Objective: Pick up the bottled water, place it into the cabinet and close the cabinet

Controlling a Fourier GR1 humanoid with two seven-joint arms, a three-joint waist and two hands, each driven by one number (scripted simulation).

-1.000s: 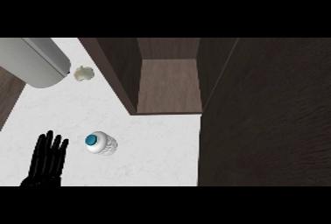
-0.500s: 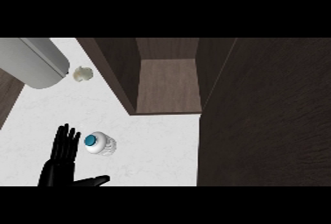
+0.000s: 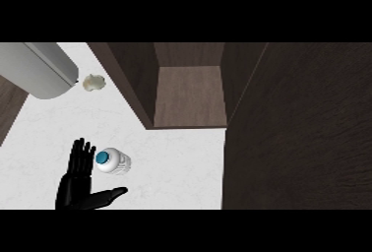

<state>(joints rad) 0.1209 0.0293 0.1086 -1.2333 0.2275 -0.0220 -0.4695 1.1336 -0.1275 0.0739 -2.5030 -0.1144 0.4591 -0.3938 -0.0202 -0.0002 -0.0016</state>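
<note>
I'm on the grasp approach: left robot hand [image 3: 81, 186] spread wide beside bottled water [image 3: 112, 160]; next, curl around it.

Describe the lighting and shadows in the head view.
Head view: even, soft light with no glare on the white counter; the open cabinet is dark wood, its side walls dimmer than its floor; the bottle casts only a faint shadow; the black hand shows little surface detail; the grey appliance is shaded smoothly.
</note>
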